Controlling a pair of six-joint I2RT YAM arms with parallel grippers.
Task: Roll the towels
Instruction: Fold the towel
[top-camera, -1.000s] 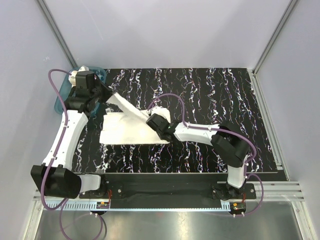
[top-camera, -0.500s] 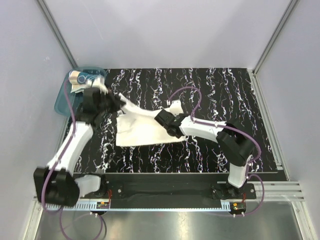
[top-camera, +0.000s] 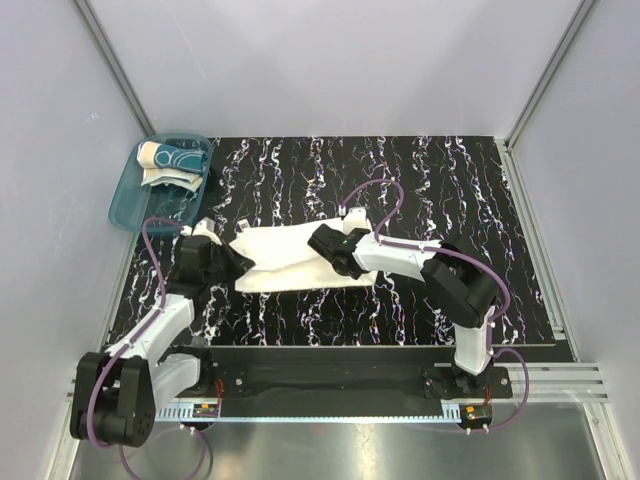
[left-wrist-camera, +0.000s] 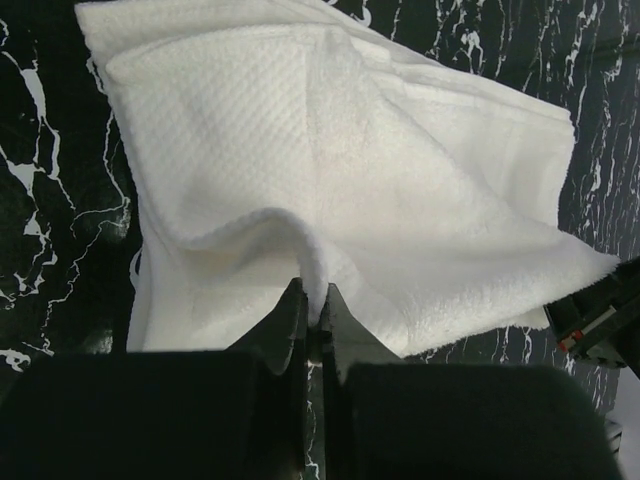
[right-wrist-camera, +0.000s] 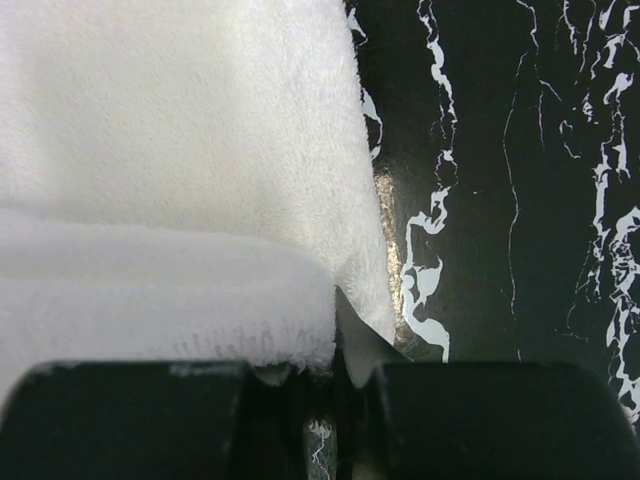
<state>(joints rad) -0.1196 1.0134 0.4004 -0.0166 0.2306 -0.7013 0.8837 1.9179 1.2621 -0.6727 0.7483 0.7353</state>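
Note:
The white towel (top-camera: 290, 262) lies folded on the black marbled table, left of centre. My left gripper (top-camera: 238, 263) is at its left edge, shut on a raised fold of the white towel (left-wrist-camera: 350, 170); the cloth is pinched between the fingertips at the left gripper (left-wrist-camera: 318, 300). My right gripper (top-camera: 324, 246) is on the towel's right part, shut on an edge of the white towel (right-wrist-camera: 180, 150). The cloth drapes over the left finger at the right gripper (right-wrist-camera: 335, 362). The smaller cream-tan towel with teal pattern (top-camera: 168, 160) sits bunched in the teal tub (top-camera: 130, 205).
The translucent teal tub stands at the table's far left corner. Grey enclosure walls rise close behind and at both sides. A purple cable (top-camera: 385, 195) loops above the right arm. The black marbled table top (top-camera: 470, 190) stretches to the right.
My left arm swung from beside the tub toward the near edge, still holding the towel. The towel shifted right and now lies lower. The tub and patterned towel came into full view.

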